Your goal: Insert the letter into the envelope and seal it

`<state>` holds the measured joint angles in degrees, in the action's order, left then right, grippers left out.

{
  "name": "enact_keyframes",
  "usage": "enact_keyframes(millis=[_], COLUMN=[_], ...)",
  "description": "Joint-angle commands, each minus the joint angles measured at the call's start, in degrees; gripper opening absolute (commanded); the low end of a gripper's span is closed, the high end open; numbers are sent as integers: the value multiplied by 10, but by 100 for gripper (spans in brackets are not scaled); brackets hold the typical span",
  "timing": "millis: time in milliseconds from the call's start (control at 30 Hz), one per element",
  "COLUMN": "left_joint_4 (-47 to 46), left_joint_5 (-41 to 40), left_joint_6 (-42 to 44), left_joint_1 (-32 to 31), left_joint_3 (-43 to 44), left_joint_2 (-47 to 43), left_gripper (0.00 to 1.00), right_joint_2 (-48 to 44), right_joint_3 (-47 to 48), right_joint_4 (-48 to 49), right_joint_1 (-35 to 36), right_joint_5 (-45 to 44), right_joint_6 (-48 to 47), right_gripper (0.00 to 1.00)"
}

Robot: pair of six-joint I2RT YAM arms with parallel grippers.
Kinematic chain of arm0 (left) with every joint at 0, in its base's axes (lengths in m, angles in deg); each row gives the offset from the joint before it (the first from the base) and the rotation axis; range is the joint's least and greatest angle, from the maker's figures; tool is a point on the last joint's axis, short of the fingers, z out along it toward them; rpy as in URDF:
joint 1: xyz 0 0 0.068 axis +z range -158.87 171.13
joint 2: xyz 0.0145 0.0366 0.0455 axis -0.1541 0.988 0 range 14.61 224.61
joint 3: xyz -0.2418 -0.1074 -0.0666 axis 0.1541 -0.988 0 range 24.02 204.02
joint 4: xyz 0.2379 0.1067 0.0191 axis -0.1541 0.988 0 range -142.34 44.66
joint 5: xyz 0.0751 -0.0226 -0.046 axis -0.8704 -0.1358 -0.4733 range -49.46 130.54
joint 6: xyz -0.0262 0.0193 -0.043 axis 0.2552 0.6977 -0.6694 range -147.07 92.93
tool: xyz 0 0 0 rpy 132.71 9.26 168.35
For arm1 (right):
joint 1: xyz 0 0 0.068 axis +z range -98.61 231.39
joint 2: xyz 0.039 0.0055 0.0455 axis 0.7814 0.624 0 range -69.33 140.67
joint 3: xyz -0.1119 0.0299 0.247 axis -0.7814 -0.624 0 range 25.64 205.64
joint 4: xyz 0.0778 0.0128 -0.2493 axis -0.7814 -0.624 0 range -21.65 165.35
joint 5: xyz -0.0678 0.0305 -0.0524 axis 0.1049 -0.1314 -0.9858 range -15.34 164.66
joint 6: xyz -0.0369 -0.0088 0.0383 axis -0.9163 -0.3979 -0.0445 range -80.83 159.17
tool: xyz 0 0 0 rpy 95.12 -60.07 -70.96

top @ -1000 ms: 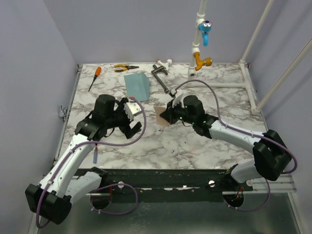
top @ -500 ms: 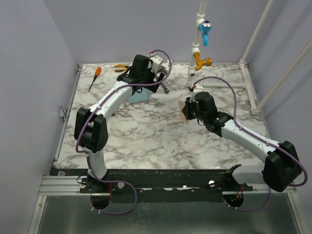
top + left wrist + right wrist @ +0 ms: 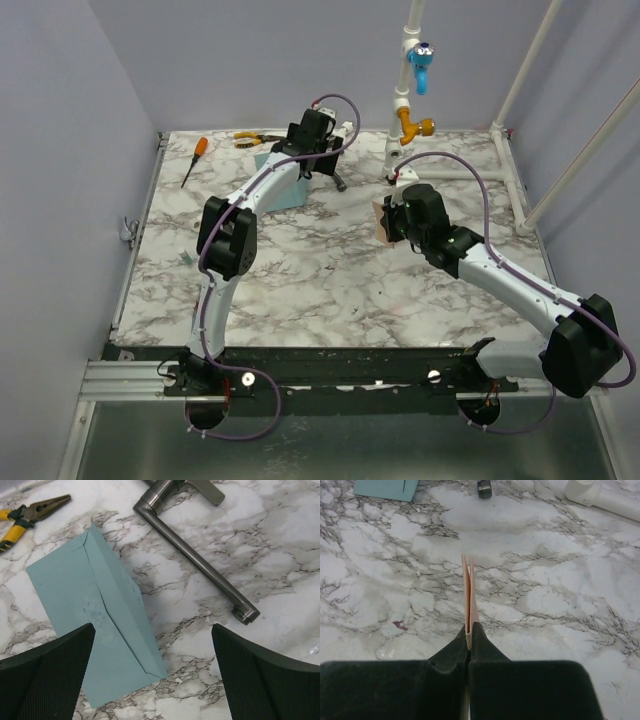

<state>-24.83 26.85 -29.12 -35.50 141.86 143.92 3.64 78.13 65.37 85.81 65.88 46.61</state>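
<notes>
left gripper - jaws spread wide, nothing between them, hovers over far end of marble table, above envelope and metal lever handle. envelope lies flat on table, flap seam facing up, handle just beside it, pliers near its far corner. right gripper - fingers pressed together, pinching letter by one edge; sheet upright, seen edge-on from wrist camera, right of envelope and well apart from it. screwdriver at far left of table.

Flat teal envelope; folded peach letter
</notes>
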Motion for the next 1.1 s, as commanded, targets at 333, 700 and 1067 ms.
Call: enact_keyframes(millis=[333, 700, 1067], left_joint_4=[133, 294, 333], left_joint_5=[23, 47, 71], left_joint_6=[-71, 7, 50], left_joint_1=[14, 15, 13], left_joint_3=[27, 145, 137], left_joint_2=[47, 120, 117], left_gripper=[78, 57, 64], right_joint_2=[-36, -76, -94], right_joint_3=[-2, -17, -18], right_joint_4=[0, -1, 2], right_joint_1=[-2, -2, -2], right_joint_5=[-12, -4, -6], right_joint_6=[-41, -63, -68], right_gripper=[1, 1, 1])
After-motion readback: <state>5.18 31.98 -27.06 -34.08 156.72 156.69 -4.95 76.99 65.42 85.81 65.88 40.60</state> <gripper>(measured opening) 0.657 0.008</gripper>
